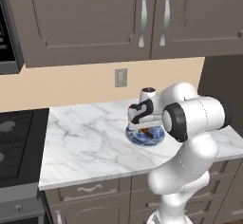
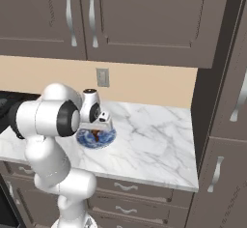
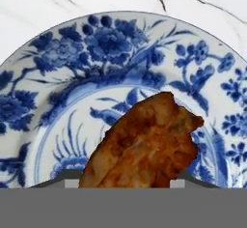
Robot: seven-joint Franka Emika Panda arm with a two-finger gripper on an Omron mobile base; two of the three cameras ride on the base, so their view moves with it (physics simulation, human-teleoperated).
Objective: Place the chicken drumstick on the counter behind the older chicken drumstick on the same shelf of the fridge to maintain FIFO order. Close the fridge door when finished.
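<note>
Fingers [image 3: 70, 184] flanking chicken drumstick [image 3: 144, 149], on blue-patterned plate [image 3: 58, 77], counter [image 1: 85, 142]

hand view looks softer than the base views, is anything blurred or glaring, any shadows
Hand view: the chicken drumstick and blue-patterned plate look soft and slightly smeared, with no glare and barely any shadow. Left base view: even flat light, the counter veins clear, a faint shadow ringing the plate. Right base view: the same flat light, with the arm hiding part of the plate.
</note>
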